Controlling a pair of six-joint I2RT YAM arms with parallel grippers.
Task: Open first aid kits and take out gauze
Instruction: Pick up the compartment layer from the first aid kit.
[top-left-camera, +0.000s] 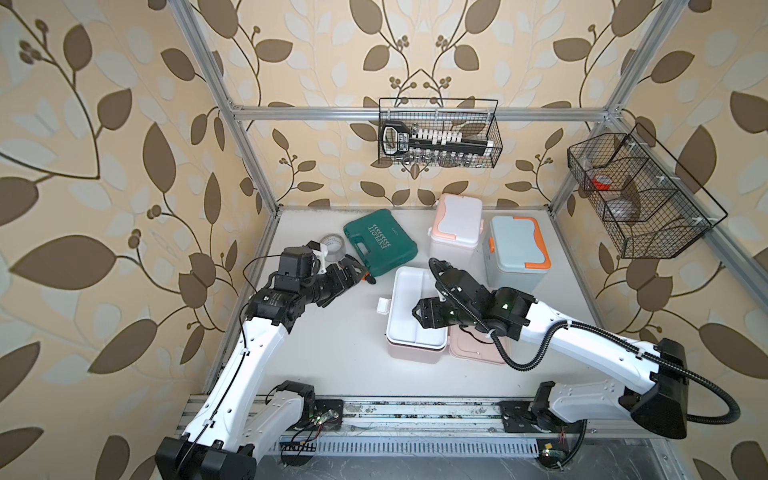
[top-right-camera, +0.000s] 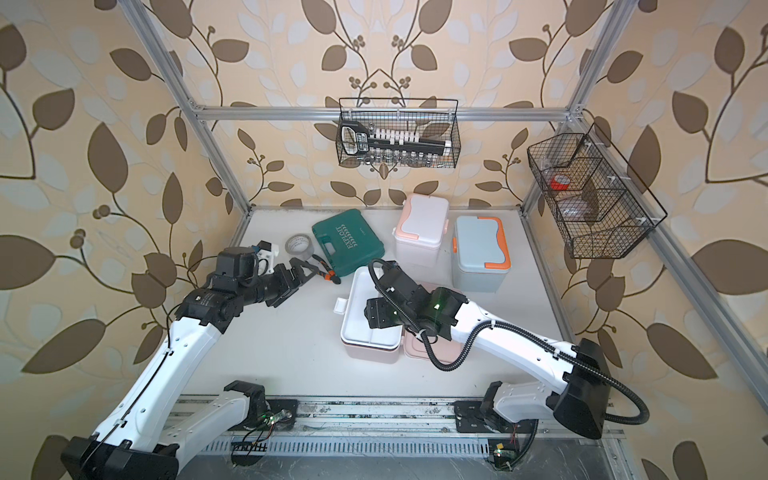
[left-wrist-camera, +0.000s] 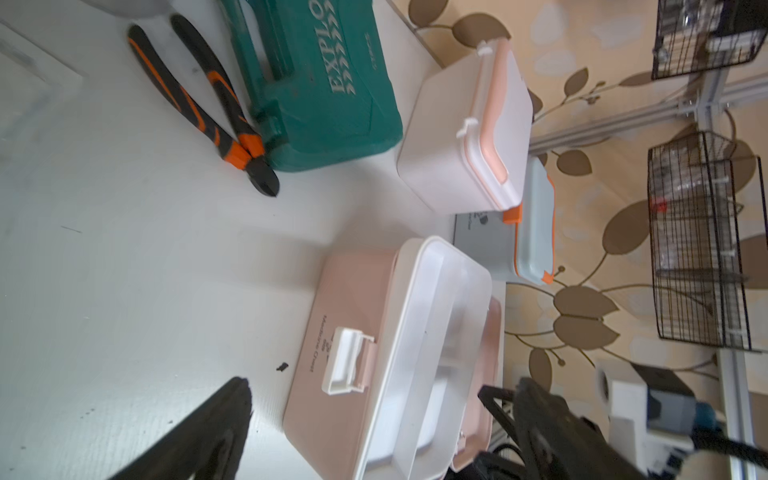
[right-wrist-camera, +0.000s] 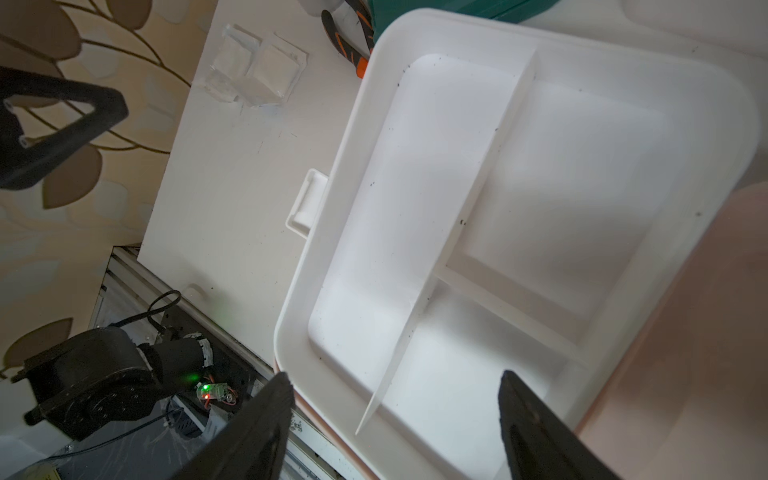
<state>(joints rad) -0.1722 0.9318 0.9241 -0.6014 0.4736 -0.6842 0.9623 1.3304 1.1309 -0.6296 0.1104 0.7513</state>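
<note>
Right wrist view — pink kit (right-wrist-camera: 685, 353) open, white tray (right-wrist-camera: 365, 124) showing.
Right gripper (right-wrist-camera: 397, 376) spread above tray, left gripper (left-wrist-camera: 374, 384) spread too — gauze packets (right-wrist-camera: 257, 70) lie on table (right-wrist-camera: 232, 187).

The pink kit (top-left-camera: 411, 353) stands open mid-counter (top-left-camera: 332, 345), its lid (top-left-camera: 469, 353) lying flat beside it. The right tool (top-left-camera: 428, 313) hangs over its white tray (top-left-camera: 409, 291). The left tool (top-left-camera: 357, 270) is by the pliers (top-left-camera: 368, 277) and green case (top-left-camera: 380, 245). Behind, the white kit (top-left-camera: 457, 224) and blue kit (top-left-camera: 515, 249) are shut.
</note>
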